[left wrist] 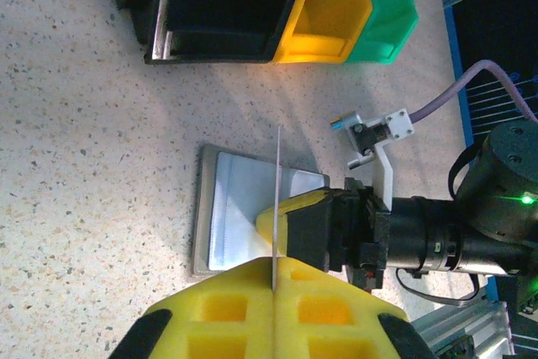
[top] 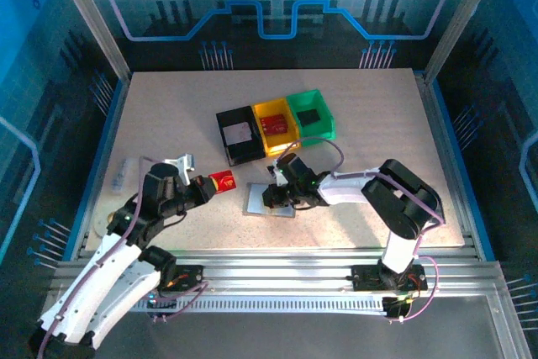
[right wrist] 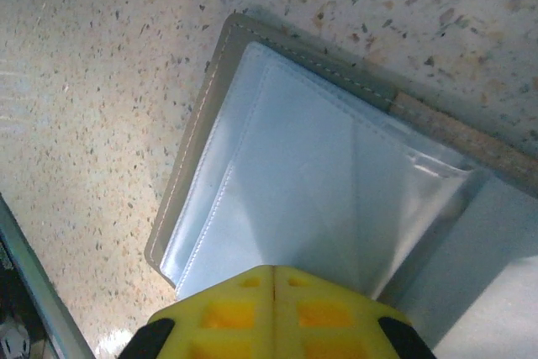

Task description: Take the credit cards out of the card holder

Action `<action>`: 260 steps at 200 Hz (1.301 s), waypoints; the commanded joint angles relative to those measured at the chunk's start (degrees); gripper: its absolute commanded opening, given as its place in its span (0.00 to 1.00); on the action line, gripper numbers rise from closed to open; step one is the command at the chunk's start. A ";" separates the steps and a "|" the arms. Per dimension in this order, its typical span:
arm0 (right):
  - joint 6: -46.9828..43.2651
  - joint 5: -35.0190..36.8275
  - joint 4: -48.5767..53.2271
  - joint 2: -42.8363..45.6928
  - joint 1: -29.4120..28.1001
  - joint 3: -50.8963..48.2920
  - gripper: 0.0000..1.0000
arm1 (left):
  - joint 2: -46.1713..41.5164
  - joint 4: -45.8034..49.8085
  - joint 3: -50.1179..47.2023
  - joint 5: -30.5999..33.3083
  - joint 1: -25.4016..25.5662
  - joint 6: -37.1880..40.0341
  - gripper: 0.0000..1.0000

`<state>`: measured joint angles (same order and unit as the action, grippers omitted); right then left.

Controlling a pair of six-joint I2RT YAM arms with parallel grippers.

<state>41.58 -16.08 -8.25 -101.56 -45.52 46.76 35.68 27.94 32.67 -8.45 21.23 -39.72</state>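
The grey card holder (top: 259, 205) lies open on the table in front of the arms, its pale see-through sleeves (right wrist: 294, 174) facing up. My right gripper (top: 273, 197) is shut on one sleeve; the yellow fingers (right wrist: 252, 308) meet with no gap. My left gripper (top: 203, 187) hovers left of the holder, shut on a reddish-pink credit card (top: 223, 180). In the left wrist view that card (left wrist: 277, 182) is edge-on, a thin line rising from the closed left gripper (left wrist: 276, 262). The right gripper (right wrist: 274, 271) hides the pinched spot.
Behind the holder stand a black bin (top: 229, 115) with a whitish card (top: 241, 133), a yellow bin (top: 271, 107) with a red card (top: 276, 126), and a green bin (top: 326, 119) with a small black block (top: 310, 116). A white object (top: 123, 174) lies at the left edge.
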 commanded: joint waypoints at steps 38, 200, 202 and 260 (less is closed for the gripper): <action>-5.00 -3.86 2.08 3.95 1.82 -0.42 0.05 | 10.34 -3.88 6.86 -3.15 -0.41 1.57 0.00; -7.76 4.95 9.16 26.78 4.16 -8.70 0.27 | 51.51 2.01 44.95 -0.27 2.31 10.70 0.00; -7.79 5.02 9.51 27.30 4.37 -8.88 0.28 | 51.86 2.07 45.30 -0.10 2.38 10.72 0.00; -8.27 6.20 17.49 39.62 10.67 -11.25 0.57 | 62.27 3.34 54.72 1.22 3.89 9.78 0.00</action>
<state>34.11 -11.07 3.86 -66.04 -37.01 37.45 94.08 29.15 82.87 -8.38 24.40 -30.89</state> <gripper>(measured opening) 0.510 0.040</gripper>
